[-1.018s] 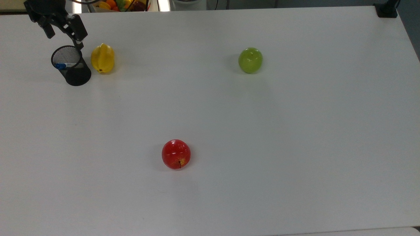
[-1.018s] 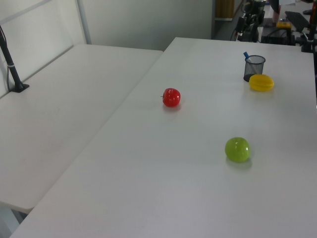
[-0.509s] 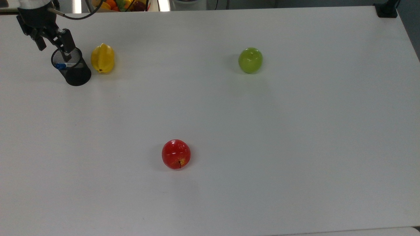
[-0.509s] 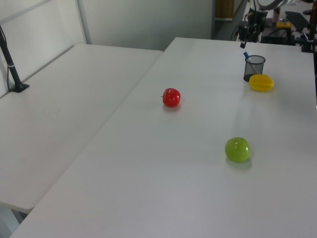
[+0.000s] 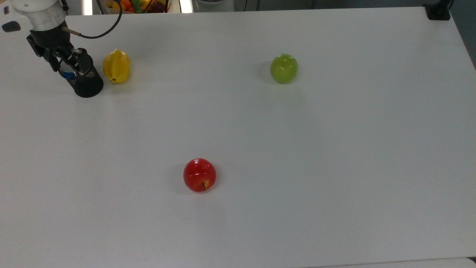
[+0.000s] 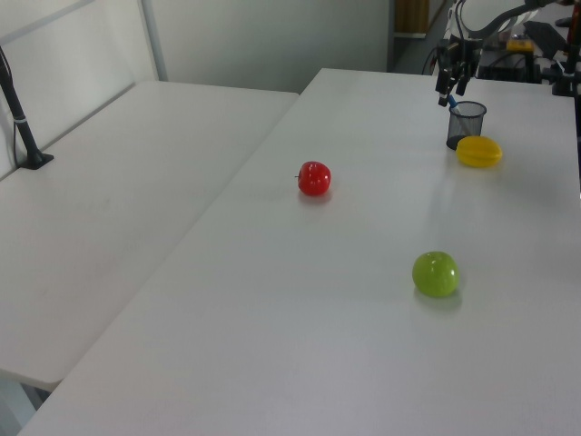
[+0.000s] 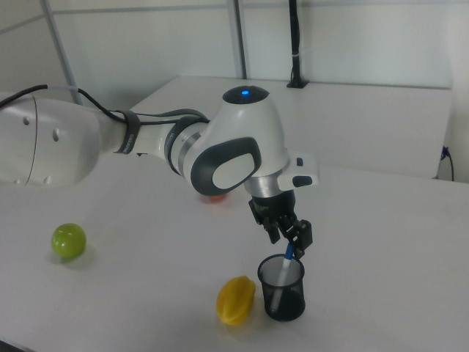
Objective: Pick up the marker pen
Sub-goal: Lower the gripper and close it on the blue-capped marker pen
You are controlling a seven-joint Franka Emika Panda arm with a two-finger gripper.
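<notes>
Black gripper (image 7: 288, 242) angled down over mesh cup (image 7: 282, 291); fingers straddling marker pen (image 7: 287, 258).

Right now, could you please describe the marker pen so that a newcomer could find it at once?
On the white table, look to the top view's far left for the black mesh cup beside the yellow fruit. The marker pen stands inside it, under the gripper. Far slimmer than the fruits, it has a blue cap and white barrel.

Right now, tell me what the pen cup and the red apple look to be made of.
The pen cup: black wire mesh, probably metal; light shows through its wall. The red apple: glossy, with sharp white highlights, possibly plastic, though real fruit can't be ruled out.
</notes>
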